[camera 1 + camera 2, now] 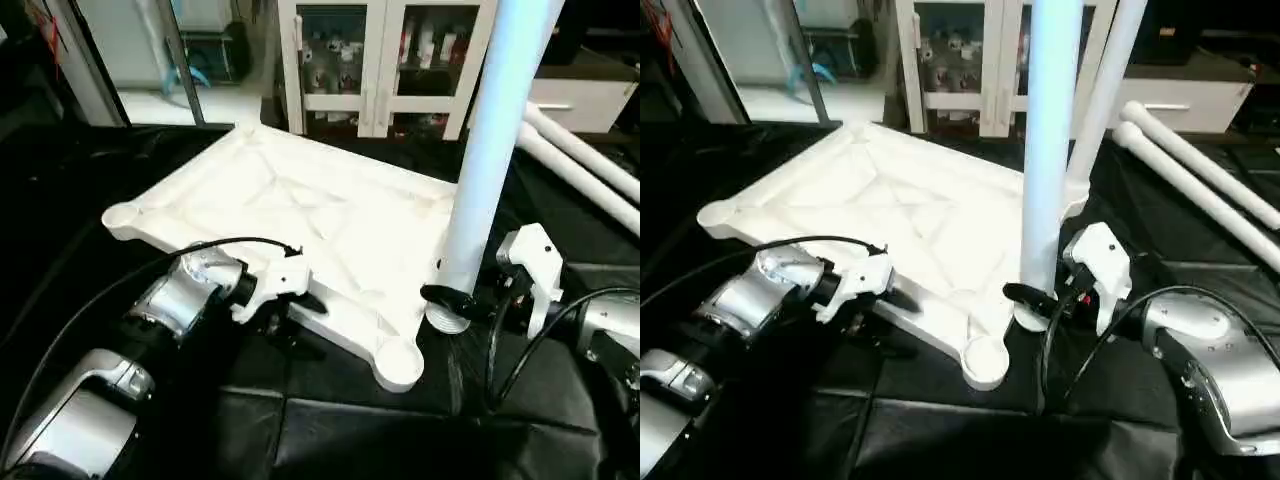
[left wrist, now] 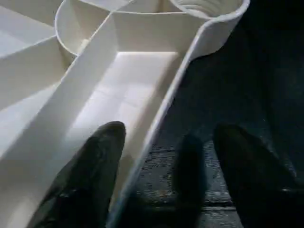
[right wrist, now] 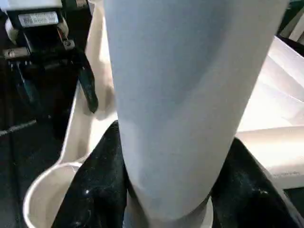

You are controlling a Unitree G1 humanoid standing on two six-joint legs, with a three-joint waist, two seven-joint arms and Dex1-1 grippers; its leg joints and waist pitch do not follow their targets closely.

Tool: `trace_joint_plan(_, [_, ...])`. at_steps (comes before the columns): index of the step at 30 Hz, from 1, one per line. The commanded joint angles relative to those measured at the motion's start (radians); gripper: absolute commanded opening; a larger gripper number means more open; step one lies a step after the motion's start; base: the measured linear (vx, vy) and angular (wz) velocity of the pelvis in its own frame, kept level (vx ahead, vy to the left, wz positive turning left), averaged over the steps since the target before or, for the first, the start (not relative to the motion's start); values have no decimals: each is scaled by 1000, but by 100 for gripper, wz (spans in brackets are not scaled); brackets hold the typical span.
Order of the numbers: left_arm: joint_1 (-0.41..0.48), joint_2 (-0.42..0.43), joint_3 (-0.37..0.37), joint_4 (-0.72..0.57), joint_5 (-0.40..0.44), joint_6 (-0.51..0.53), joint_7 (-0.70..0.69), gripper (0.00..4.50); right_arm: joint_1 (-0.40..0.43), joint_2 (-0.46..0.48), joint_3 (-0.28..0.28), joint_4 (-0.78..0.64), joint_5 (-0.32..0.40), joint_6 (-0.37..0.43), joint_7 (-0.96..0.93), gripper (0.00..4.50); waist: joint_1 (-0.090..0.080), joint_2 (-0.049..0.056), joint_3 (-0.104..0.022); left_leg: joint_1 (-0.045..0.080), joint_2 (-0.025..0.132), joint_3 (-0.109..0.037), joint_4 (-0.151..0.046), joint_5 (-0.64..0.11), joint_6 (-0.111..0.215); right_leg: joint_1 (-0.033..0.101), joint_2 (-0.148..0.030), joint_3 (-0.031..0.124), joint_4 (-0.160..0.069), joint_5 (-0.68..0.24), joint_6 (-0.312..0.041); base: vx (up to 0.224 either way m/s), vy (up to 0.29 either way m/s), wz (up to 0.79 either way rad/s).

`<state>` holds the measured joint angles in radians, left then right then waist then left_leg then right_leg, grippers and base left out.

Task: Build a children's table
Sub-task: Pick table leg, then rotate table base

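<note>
While clamping an upright leg point(image 1: 490, 150), right end effector point(image 1: 450, 300) level; left end effector point(image 2: 166, 175) spread astride tabletop point(image 1: 300, 210) rim.

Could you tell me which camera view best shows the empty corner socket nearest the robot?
The right eye view: the empty corner socket sits whole and unobstructed beside the held leg. The left eye view shows it too; the left wrist view cuts its rim; the right wrist view catches it partly behind a finger.
</note>
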<state>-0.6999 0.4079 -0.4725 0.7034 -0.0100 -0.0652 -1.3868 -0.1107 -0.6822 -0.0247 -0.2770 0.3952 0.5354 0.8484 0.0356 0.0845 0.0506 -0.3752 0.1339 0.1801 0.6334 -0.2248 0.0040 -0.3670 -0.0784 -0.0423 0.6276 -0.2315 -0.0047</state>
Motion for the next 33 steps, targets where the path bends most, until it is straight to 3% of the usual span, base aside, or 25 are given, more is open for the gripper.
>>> trace_joint_plan(1, [-30,-24,-11,39,27,-60,24,310,15,-15,4,-49,-9,-13,8,188,0,10,-63,22,99,-45,-83,-141,56,43,-94,48,-65,55,-317,0,0,0])
trace_joint_plan(2, [-34,-31,-8,46,25,-68,29,299,18,-15,4,-55,-7,-12,9,188,-2,0,-62,21,100,-43,-85,-145,59,44,-93,48,-70,54,-315,0,0,0])
trace_joint_plan(3, [-38,-36,-8,54,23,-76,29,292,21,-16,4,-58,-5,-12,9,188,1,13,-64,17,100,-46,-83,-132,64,48,-96,48,-65,62,-315,0,0,0])
trace_joint_plan(4, [-39,-38,-8,57,23,-80,29,290,22,-17,4,-60,-4,-12,10,188,-2,3,-64,15,100,-45,-83,-129,74,48,-94,48,-67,59,-311,0,0,0])
trace_joint_plan(6, [-65,-70,-10,110,36,-138,25,278,37,-28,9,-77,-2,-10,7,188,-4,10,-63,13,96,-44,-81,-131,81,49,-94,47,-73,30,-305,0,0,0])
trace_joint_plan(7, [-69,-78,-11,119,37,-156,20,255,42,-30,10,-83,-1,-9,6,188,-2,22,-64,15,97,-45,-79,-132,79,49,-95,48,-72,16,-301,0,0,0])
trace_joint_plan(9, [-80,-95,-12,141,42,-173,2,248,55,-31,14,-97,-4,-7,6,188,-6,22,-62,12,98,-47,-83,-139,81,50,-92,47,-75,8,-294,0,0,0])
trace_joint_plan(10, [-92,-101,-31,163,63,-183,-16,240,69,-34,19,-111,-12,-5,9,188,-6,28,-64,12,99,-48,-82,-134,86,50,-93,46,-72,16,-291,0,0,0])
trace_joint_plan(11, [-95,-101,-38,169,71,-184,-22,240,73,-36,21,-114,-14,-6,10,188,-7,23,-63,12,98,-46,-82,-135,92,48,-91,46,-77,13,-285,0,0,0])
trace_joint_plan(20, [-133,-90,-92,261,162,-235,-34,162,73,-41,41,-117,-37,-19,4,188,-14,31,-64,13,98,-49,-85,-157,82,44,-92,46,-82,-63,-269,0,0,0])
trace_joint_plan(21, [-140,-92,-88,278,168,-249,-25,156,67,-40,44,-115,-38,-18,3,188,-15,24,-64,11,98,-49,-85,-151,86,44,-92,46,-82,-49,-270,0,0,0])
trace_joint_plan(24, [-146,-104,-65,289,150,-229,-14,135,57,-35,50,-112,-39,-19,1,188,-13,25,-65,11,99,-48,-84,-139,93,44,-94,46,-78,-35,-275,0,0,0])
trace_joint_plan(26, [-134,-111,-37,278,128,-146,-12,117,49,-26,62,-105,-44,-25,0,188,-11,19,-64,12,99,-47,-84,-132,100,42,-95,46,-79,-37,-278,0,0,0])
trace_joint_plan(28, [-130,-111,-34,279,130,-122,-7,112,47,-23,67,-101,-46,-27,-1,188,-9,21,-63,11,98,-46,-83,-129,101,40,-96,46,-80,-56,-277,0,0,0])
trace_joint_plan(29, [-118,-103,-38,276,144,-89,16,96,43,-19,73,-94,-50,-31,-4,188,-9,15,-64,10,99,-48,-83,-124,102,41,-96,47,-77,-54,-278,0,0,0])
trace_joint_plan(32, [-89,-91,-26,266,150,-44,56,72,36,-7,85,-84,-59,-38,-8,188,-8,12,-59,10,100,-48,-87,-138,103,37,-97,47,-82,-88,-271,0,0,0])
trace_joint_plan(33, [-65,-90,-5,246,144,3,104,72,32,2,91,-77,-66,-43,-12,188,-10,1,-57,9,101,-48,-90,-153,99,37,-96,47,-85,-114,-267,0,0,0])
